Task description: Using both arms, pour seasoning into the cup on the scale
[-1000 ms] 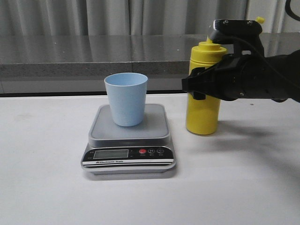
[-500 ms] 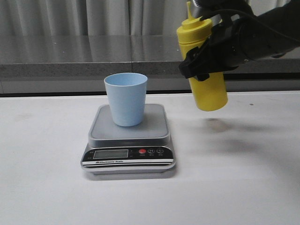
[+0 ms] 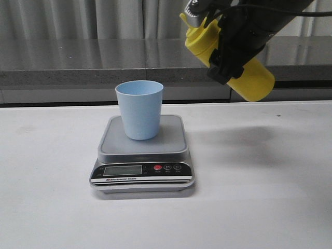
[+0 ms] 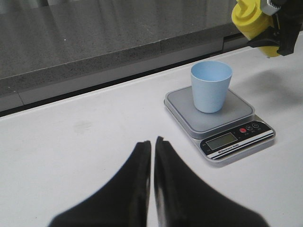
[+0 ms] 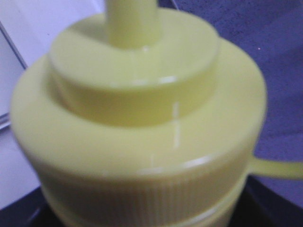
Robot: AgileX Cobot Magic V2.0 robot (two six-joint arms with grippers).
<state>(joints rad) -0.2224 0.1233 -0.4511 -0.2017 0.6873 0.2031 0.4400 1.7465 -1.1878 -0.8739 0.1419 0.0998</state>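
Seasoning (image 3: 254,78), the yellow squeeze bottle, is off the table and tilted steeply in the front view, its base down toward 4 o'clock and its capped shoulder up toward 10 o'clock. The right gripper (image 3: 228,49) is clamped around the bottle's middle, holding it in the air at about 2 o'clock from the cup (image 3: 139,110). The nozzle tip is out of sight at the top of the front view, and the right wrist view is filled by the cap and neck at close range, so I cannot tell whether the nozzle is open or capped.

That pale blue cup stands upright on the platform of the scale (image 3: 143,155), roughly centred and toward its 12 o'clock edge. The cup's inside is not visible well enough to say if anything is in it. The display digits are too small to read.

The left gripper (image 4: 152,156) is held well above the table (image 3: 270,207), its two fingers nearly together with only a thin slit between them, gripping nothing; the scale lies toward 2 o'clock from it in its own view.

By my judgement the setup and pick-up are finished, and the tilt has begun. Left to do: bring the nozzle over the cup's mouth, tip further and squeeze, then set the bottle back down.
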